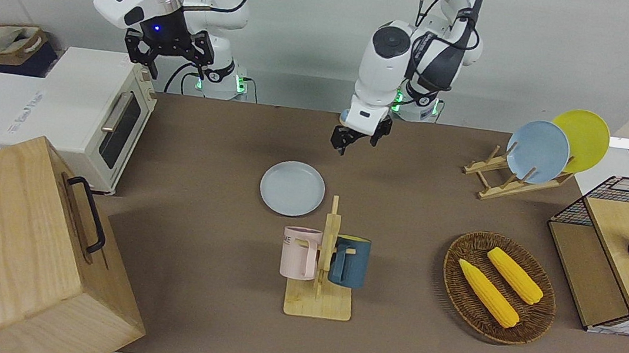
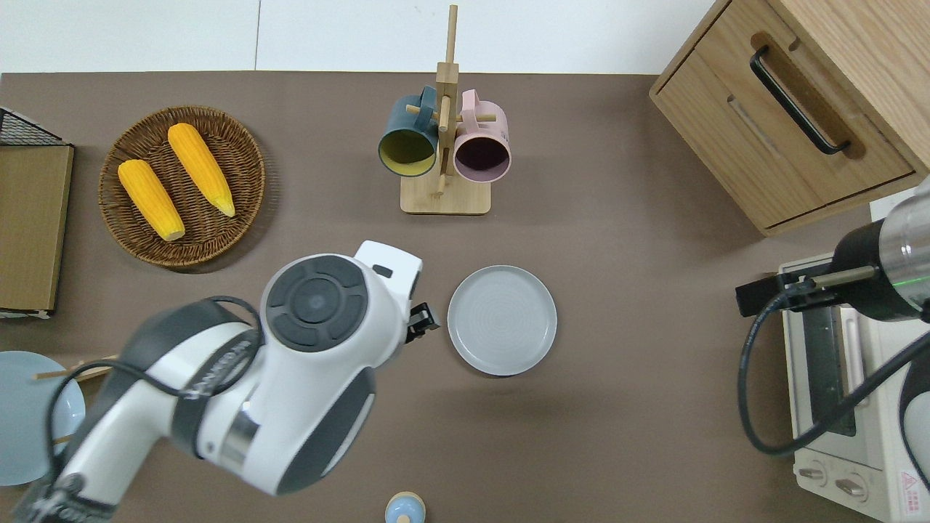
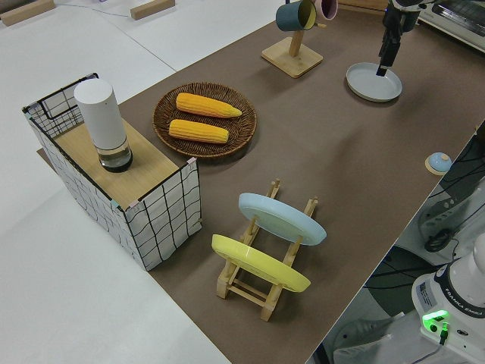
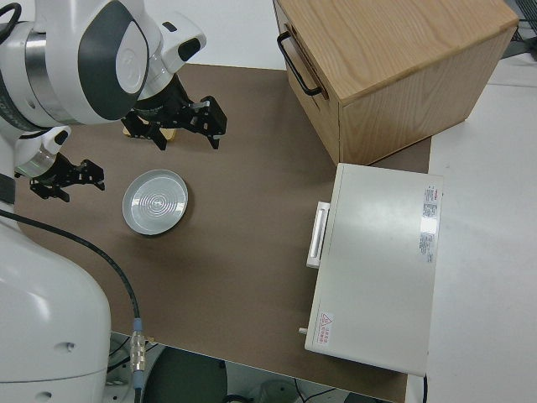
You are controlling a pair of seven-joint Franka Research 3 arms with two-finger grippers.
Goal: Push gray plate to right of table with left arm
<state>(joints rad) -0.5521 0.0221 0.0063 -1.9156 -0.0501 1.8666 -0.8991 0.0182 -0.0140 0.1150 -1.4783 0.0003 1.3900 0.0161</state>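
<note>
Hovering just off the gray plate (image 2: 502, 320) at its nine o'clock in the overhead view: left end effector (image 2: 423, 322), fingers spread and empty, not touching the rim. Lying flat mid-bench (image 2: 617, 450), at six o'clock from the mug rack (image 2: 445, 145) and nearer the robots. Right arm parked.

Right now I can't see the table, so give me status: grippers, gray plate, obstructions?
Left gripper beside gray plate, toward the left arm's end, fingers unclear. Right arm parked, gripper open. Plate flat on table. Push path bare until toaster oven.
</note>
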